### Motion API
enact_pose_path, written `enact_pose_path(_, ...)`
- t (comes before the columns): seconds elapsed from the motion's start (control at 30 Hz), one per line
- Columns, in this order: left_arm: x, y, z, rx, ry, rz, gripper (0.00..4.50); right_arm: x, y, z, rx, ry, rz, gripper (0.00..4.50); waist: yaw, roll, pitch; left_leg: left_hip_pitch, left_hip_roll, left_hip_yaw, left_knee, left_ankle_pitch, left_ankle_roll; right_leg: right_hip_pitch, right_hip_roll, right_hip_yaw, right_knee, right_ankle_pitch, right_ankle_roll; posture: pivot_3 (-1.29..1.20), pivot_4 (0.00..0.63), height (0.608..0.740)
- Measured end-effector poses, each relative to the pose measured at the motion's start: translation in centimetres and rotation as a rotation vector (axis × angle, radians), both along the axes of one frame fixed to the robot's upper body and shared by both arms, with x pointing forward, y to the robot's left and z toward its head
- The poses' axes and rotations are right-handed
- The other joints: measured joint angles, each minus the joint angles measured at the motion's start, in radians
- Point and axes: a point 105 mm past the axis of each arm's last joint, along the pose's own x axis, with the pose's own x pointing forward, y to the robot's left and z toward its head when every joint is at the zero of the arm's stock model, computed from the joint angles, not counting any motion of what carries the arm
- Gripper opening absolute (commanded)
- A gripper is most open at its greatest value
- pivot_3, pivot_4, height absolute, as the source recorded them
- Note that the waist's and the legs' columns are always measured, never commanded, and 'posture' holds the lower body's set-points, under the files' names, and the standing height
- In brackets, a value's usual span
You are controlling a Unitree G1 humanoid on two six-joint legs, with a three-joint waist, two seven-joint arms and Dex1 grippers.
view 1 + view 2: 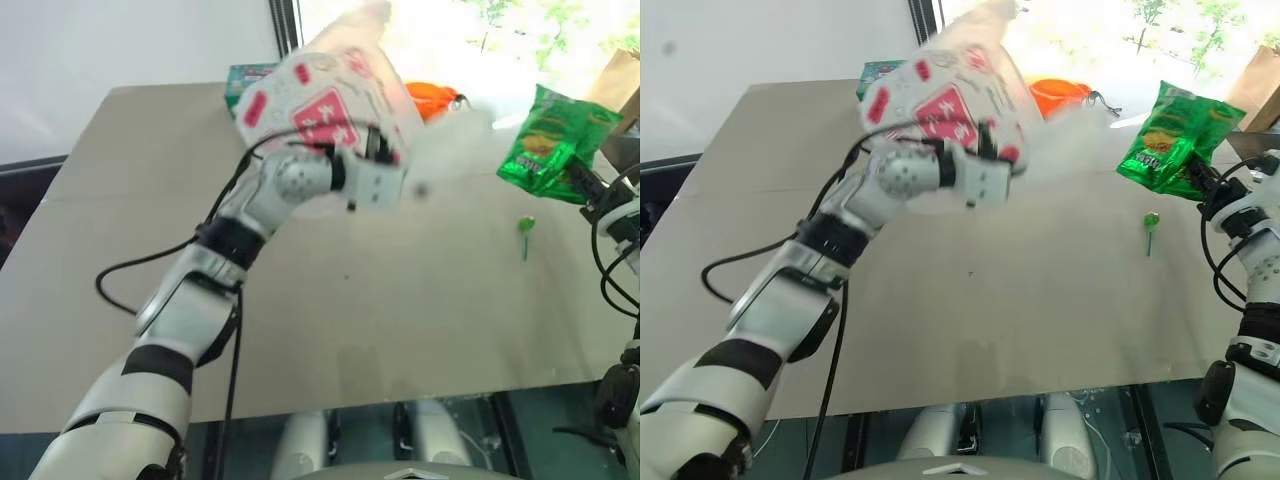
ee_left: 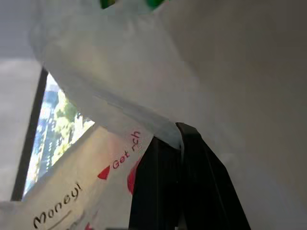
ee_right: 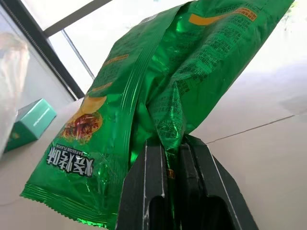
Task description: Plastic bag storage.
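The left gripper clamps a fold of the plastic bag between its black fingers (red lettering lies beside them); a window shows behind the bag.

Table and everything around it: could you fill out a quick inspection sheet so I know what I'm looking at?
Surface: beige table, mostly bare.
Job's things: plastic bag, white with red print, lifted off the table.
Clutter: green snack packet held up; green lollipop on the table; orange pouch and teal box at the far edge.
End effectors: left end effector shut on the plastic bag; right end effector shut on the snack packet.
Cables: black cable looping along the left arm.
Surroundings: bright window behind the table.
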Motion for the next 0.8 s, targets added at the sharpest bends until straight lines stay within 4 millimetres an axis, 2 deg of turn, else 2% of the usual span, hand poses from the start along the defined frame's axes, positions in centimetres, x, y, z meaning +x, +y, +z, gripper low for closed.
enact_pose_path(0.03, -0.9, 0.6, -0.5, 0.043, -0.007, -0.047, 0.08, -0.1, -0.1, 0.1, -0.001, -0.005, -0.005, 0.00, -0.001, 0.000, 0.000, 0.000, 0.000, 0.000, 0.000, 0.000, 0.000, 0.000, 0.000, 0.001, 0.001, 0.000, 0.000, 0.00, 0.150, 0.740)
enact_pose_path(0.1, -2.7, 3.1, -2.0, 0.152, -0.017, -0.121, 0.08, -0.5, -0.2, 0.1, -0.013, -0.009, -0.007, 0.00, -0.002, 0.001, 0.000, 0.003, 0.003, 0.001, 0.000, 0.000, 0.000, 0.001, 0.000, 0.004, 0.001, 0.000, 0.000, 0.00, 0.150, 0.740)
enact_pose_path(0.2, -3.2, 7.4, -4.5, 0.246, 0.039, -0.076, 0.08, -1.0, -0.5, -0.4, -0.015, 0.002, -0.015, 0.00, 0.004, 0.001, 0.000, 0.003, 0.003, 0.004, 0.000, 0.000, 0.001, 0.001, 0.000, 0.004, 0.002, 0.000, 0.000, 0.00, 0.150, 0.740)
enact_pose_path(0.3, -2.7, 9.4, -4.2, 0.206, 0.014, -0.027, 0.08, -1.4, 0.3, -0.7, -0.041, 0.018, 0.036, 0.00, 0.019, 0.000, 0.000, 0.001, 0.003, 0.002, 0.002, -0.001, 0.003, 0.001, -0.001, 0.003, 0.002, 0.000, 0.001, 0.00, 0.150, 0.740)
enact_pose_path(0.4, -1.7, 11.0, -2.2, 0.071, -0.085, 0.034, 0.08, -2.9, 3.6, -1.4, -0.061, 0.052, 0.252, 0.00, 0.032, 0.000, 0.000, 0.001, 0.003, -0.001, 0.002, -0.002, 0.004, 0.001, -0.001, 0.003, 0.001, 0.000, 0.001, 0.00, 0.150, 0.740)
enact_pose_path(0.5, -1.7, 11.4, -1.5, -0.027, -0.159, 0.021, 0.08, -4.7, 7.3, -1.9, -0.013, 0.079, 0.490, 0.00, 0.032, 0.000, 0.000, -0.001, 0.002, -0.003, 0.002, -0.003, 0.005, 0.001, -0.001, 0.002, 0.000, 0.000, 0.001, 0.00, 0.150, 0.740)
enact_pose_path(0.57, -2.3, 11.5, -1.7, -0.051, -0.225, -0.024, 0.08, -6.6, 9.2, -1.8, -0.001, 0.113, 0.668, 0.00, 0.032, 0.000, 0.000, -0.001, -0.001, -0.004, 0.002, -0.003, 0.005, 0.001, -0.001, 0.001, 0.000, 0.001, 0.001, 0.00, 0.150, 0.740)
enact_pose_path(0.63, -3.0, 12.3, -2.7, -0.017, -0.256, -0.050, 0.08, -7.6, 9.9, -1.7, -0.009, 0.146, 0.760, 0.00, 0.032, -0.001, 0.000, -0.001, -0.001, -0.006, 0.002, -0.003, 0.005, 0.001, -0.002, 0.001, -0.001, 0.001, 0.001, 0.00, 0.150, 0.740)
enact_pose_path(0.67, -3.4, 13.2, -3.5, 0.007, -0.271, -0.049, 0.59, -7.6, 10.1, -1.9, -0.027, 0.161, 0.779, 0.00, 0.027, -0.002, -0.001, 0.001, -0.001, -0.005, 0.002, -0.003, 0.005, 0.002, -0.002, 0.002, 0.000, 0.001, 0.001, 0.00, 0.150, 0.740)
enact_pose_path(0.73, -3.7, 14.6, -4.6, 0.048, -0.286, -0.033, 1.27, -7.2, 9.8, -2.5, -0.027, 0.192, 0.766, 0.00, 0.025, -0.003, -0.001, 0.001, -0.001, -0.006, 0.002, -0.003, 0.005, 0.002, -0.001, 0.001, 0.000, 0.001, 0.001, 0.00, 0.150, 0.740)
enact_pose_path(0.8, -3.7, 15.4, -4.8, 0.066, -0.336, -0.031, 2.11, -6.9, 9.7, -3.2, -0.016, 0.220, 0.761, 0.00, 0.029, -0.003, 0.000, 0.001, -0.001, -0.006, 0.002, -0.003, 0.005, 0.002, -0.001, 0.001, 0.001, 0.001, 0.001, 0.00, 0.150, 0.740)
